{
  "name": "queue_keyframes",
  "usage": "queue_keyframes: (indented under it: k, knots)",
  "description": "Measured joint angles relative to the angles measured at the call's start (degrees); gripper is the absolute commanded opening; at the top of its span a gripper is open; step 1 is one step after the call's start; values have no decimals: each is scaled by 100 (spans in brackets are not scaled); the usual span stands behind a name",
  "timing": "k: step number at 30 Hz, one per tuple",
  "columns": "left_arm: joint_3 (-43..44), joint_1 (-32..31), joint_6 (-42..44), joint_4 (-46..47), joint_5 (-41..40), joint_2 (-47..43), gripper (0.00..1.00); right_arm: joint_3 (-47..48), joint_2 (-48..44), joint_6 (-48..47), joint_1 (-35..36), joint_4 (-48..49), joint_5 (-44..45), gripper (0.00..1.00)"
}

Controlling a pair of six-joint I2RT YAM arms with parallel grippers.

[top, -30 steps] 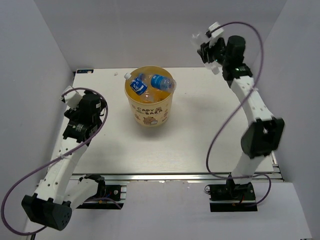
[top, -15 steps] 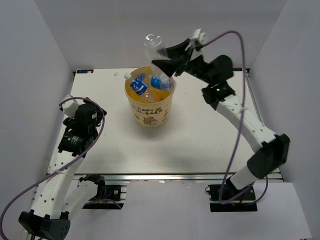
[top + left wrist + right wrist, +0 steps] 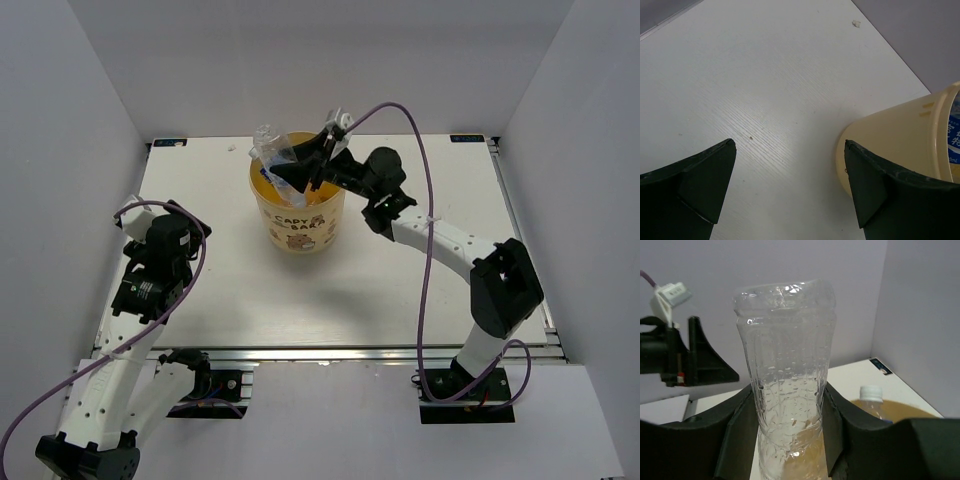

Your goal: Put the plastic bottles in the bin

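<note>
Holding a clear, ribbed plastic bottle (image 3: 273,150) between its fingers, the right hand (image 3: 300,166) hangs over the round yellow-orange plastic bin (image 3: 296,226) near the far edge of the bench (image 3: 400,300). The bottle's long axis points toward the far-left corner, above the opening. The left hand (image 3: 790,170), wide and empty, sits farther off near the left edge.

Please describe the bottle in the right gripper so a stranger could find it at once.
Find the yellow bin at the back middle of the white table. Just above its rim, the right gripper clamps a clear bottle with no label, unlike the blue-labelled bottle inside.
</note>
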Motion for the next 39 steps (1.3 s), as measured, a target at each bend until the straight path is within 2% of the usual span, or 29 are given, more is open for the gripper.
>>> queue_keyframes:
  k: [4, 7, 8, 14, 23, 29, 35, 39]
  knots:
    - [-2, 0, 7, -17, 0, 0, 98, -623, -17, -140, -52, 201, 295, 41]
    - [-7, 0, 9, -15, 2, 2, 98, -721, 7, -278, -63, 94, 503, 55]
    - [-7, 0, 9, -17, 4, 0, 98, -719, 7, -330, -63, 76, 549, 66]
    - [-7, 0, 9, -20, 2, 2, 98, -719, 42, -472, -57, -74, 625, 88]
    - [-7, 0, 11, -22, 0, 2, 98, -529, -129, -715, -57, -748, 647, 89]
    - [-7, 0, 11, -24, -2, 39, 98, 459, -492, -876, -57, -1749, 839, 89]
    - [-7, 0, 13, -20, 2, 79, 98, 667, -1519, -988, -151, -2964, 2065, 89]
    - [-7, 0, 15, -11, 22, 136, 98, -98, -2472, -787, -772, -3515, 2975, 89]
